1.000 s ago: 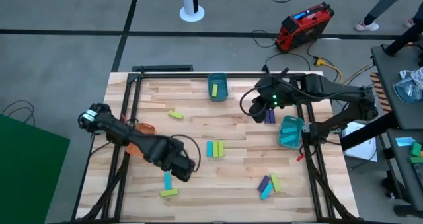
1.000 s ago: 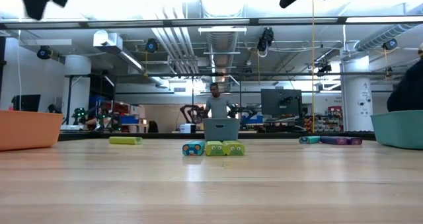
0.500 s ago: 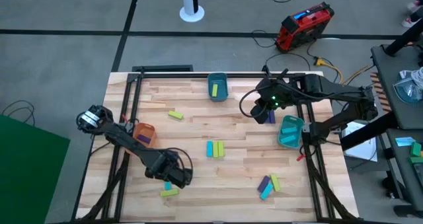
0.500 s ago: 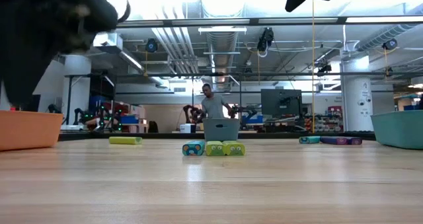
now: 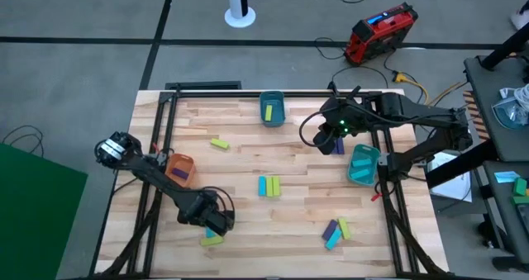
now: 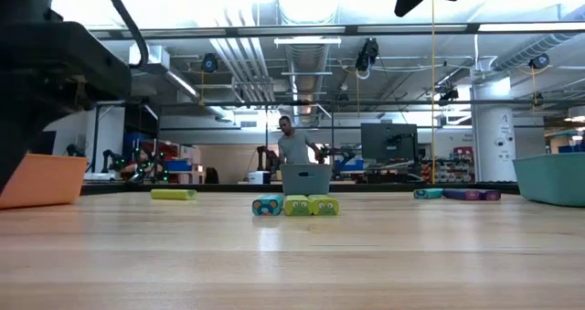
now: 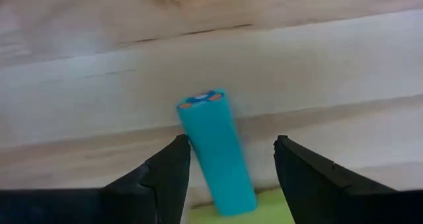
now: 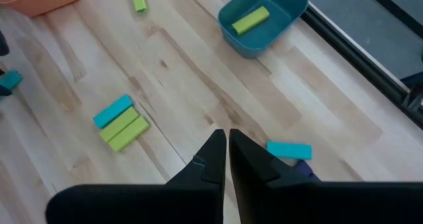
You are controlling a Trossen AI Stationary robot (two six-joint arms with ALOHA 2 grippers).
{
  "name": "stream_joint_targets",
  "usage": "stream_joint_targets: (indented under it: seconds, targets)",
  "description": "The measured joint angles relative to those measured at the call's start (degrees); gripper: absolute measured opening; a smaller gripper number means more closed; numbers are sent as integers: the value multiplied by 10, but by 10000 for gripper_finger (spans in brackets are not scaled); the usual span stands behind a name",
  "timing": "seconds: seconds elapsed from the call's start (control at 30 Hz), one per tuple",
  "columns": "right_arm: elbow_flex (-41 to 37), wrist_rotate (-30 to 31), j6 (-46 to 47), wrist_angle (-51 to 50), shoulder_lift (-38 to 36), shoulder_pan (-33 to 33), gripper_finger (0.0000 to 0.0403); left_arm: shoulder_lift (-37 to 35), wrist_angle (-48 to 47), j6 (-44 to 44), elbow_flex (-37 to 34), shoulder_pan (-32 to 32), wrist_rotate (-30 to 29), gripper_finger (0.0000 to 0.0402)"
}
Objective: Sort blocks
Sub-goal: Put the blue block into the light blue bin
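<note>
Left claw lowered, straddling smooth cyan bar.

Both arms are dark, near-black, built of jointed tubular links. The left arm ends at its shoulder in a rounded housing with pale markings, and black cable loops over its wrist. The right arm carries a small green light near its wrist and looped black cabling. The fingers are matte black, wedge-shaped, with bevelled edges.
</note>
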Motion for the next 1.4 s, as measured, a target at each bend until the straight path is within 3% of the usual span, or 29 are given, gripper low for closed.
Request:
stream_joint_targets:
  seconds: [0.23,0.5,0.67,0.77,0.93,1.03,1.1,1.27,1.4]
  targets:
    - [0,0,0,1,0,0,11,-2,62,-17,-47,-1,1,174]
    - [0,11,0,1,0,0,11,-3,61,16,-55,-2,2,72]
    - [0,15,5,1,0,0,11,-3,52,67,-34,-2,-1,67]
    - [0,-6,26,1,0,0,11,-13,27,129,15,-1,-15,67]
    - [0,-55,79,11,12,0,11,-23,-117,274,129,7,-79,67]
    - [0,-65,63,51,26,0,11,-26,-223,382,190,27,-113,67]
    - [-1,-74,41,84,38,0,11,-26,-257,468,228,42,-168,67]
    - [-1,-119,90,175,66,-3,11,-28,-303,690,304,77,-386,67]
    - [0,-138,130,194,81,-3,18,-36,-331,804,319,118,-427,67]
